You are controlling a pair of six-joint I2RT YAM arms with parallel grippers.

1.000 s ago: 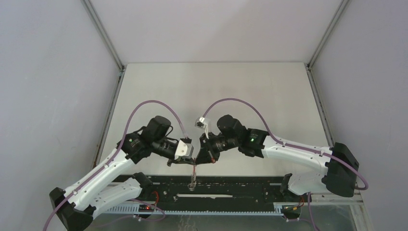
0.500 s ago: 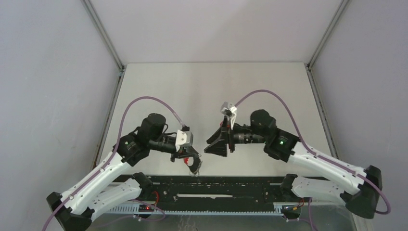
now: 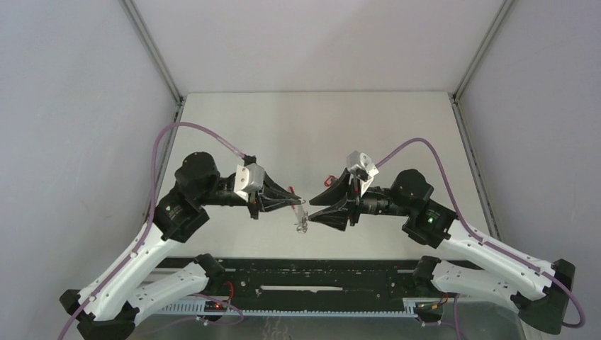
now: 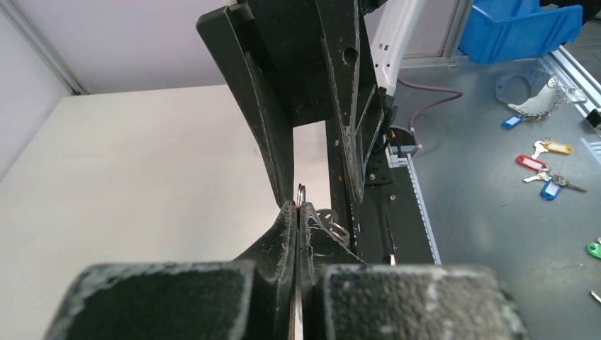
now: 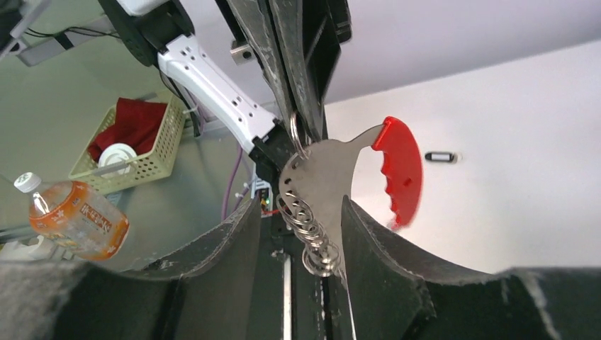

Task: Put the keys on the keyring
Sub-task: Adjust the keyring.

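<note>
Left gripper (image 3: 302,203) is clamped tight on the keyring (image 5: 293,134), pinching it at the very fingertips, up over the table (image 3: 319,127) mid-scene. The red strap (image 5: 398,170) and its silvery plate hang from the ring. Below them are empty metal rings linked in a fine chain. Right gripper (image 3: 312,212) faces it from the right with its jaws partly apart and nothing held. Plate and chain sit between its fingers (image 5: 234,241) with no clear contact.

We judge the step in hand as taking hold of the bunch so a key can be threaded onto the ring. To do it well:
- The right gripper should close on the plate near the ring, not low on the dangling chain.
- It should come in slowly, as the bunch looks free to swing.
- The left should hold without twisting, since its bite on the ring is thin.

We cannot see the ring's split, so we would line up by the wrist views.
</note>
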